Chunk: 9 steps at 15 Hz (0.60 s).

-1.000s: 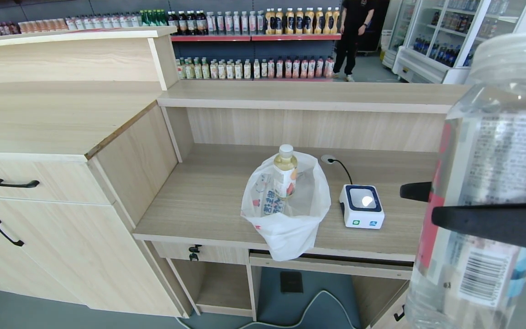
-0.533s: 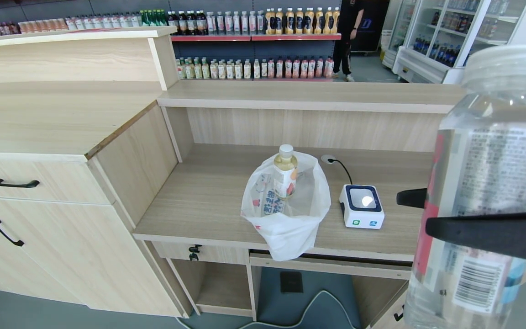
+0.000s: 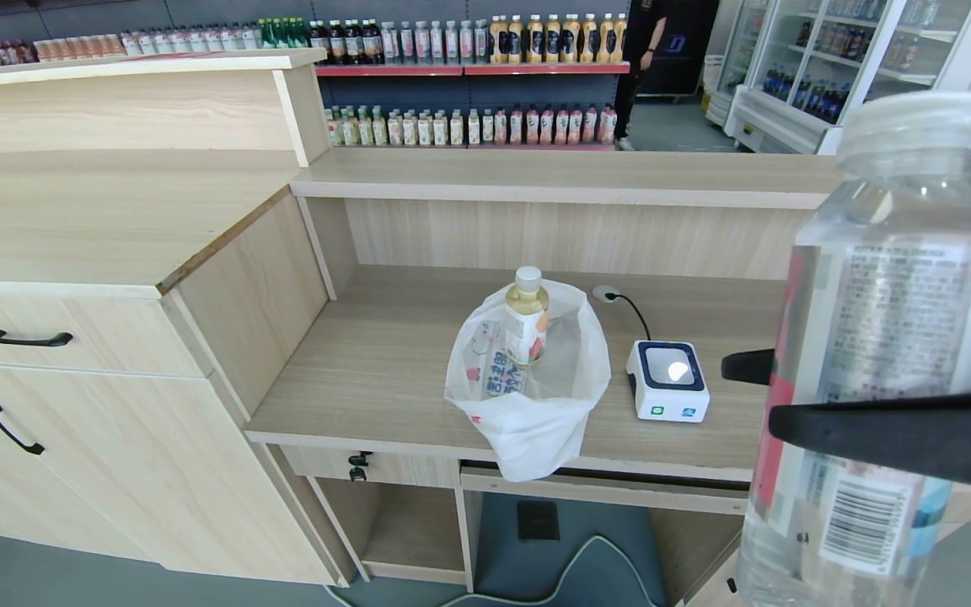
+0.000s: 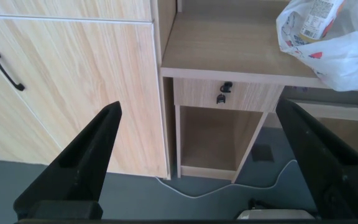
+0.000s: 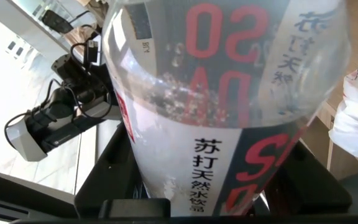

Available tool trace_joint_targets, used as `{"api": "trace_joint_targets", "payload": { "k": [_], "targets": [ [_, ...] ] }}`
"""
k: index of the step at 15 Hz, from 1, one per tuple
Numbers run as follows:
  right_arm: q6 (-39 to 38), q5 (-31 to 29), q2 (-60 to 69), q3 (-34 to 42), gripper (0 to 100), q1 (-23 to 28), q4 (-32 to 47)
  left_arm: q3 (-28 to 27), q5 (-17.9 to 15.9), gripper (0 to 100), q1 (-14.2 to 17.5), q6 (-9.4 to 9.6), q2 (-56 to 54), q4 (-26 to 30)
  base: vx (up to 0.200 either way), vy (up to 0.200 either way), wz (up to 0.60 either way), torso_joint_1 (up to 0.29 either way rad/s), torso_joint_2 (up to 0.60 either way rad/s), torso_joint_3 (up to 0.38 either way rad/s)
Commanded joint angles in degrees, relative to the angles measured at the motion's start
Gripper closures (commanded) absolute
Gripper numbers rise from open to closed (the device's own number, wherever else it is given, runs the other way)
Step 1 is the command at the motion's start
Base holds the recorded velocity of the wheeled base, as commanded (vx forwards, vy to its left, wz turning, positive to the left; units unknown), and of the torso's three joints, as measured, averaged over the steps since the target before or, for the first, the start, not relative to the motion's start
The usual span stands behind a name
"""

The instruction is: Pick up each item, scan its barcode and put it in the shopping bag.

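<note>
The water bottle has drifted a little toward 9 o'clock and sunk in the head view since a second ago; its cap now sits lower and the dark fingers crossing it reach slightly further over the counter. The bag, the scanner and the counter have not moved.

The water bottle hangs in the air at 3 to 4 o'clock in the head view, near the camera and off the counter's right end. Its long axis is nearly vertical, with the cap tipped a touch toward 1 o'clock and the base toward 7. The barcode on its lower label faces the head camera.

The counter is pale wood-grain board, flat and matt. The water bottle is clear ribbed plastic with a translucent screw cap and a glossy wrap label in white, red and blue.

The right gripper is clamped on the water bottle's middle, with one black finger in front and one behind. The left gripper is spread wide with nothing in it, low before the cupboard front.

The shopping bag is thin crinkled white film, standing open at the counter's front edge with a white-capped tea bottle upright in it. At the bag's 3 o'clock lies the scanner, a small white rounded box with a dark glass top.
</note>
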<state>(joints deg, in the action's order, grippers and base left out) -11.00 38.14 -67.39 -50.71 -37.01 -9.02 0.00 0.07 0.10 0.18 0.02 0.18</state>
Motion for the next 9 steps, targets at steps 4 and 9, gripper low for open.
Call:
{"api": "trace_joint_targets", "payload": {
  "k": [4,9],
  "targets": [
    [0.1,-0.09,-1.52,-1.32,100,0.27,-0.3,0.0,0.01,0,-0.01,-0.01,-0.02,-0.01,0.0,0.0,0.0,0.0,0.0,0.0],
    [0.1,-0.09,-1.78,-1.23,100,0.54,-0.3,0.0,0.01,0,-0.01,-0.01,-0.02,-0.01,0.0,0.0,0.0,0.0,0.0,0.0]
  ]
}}
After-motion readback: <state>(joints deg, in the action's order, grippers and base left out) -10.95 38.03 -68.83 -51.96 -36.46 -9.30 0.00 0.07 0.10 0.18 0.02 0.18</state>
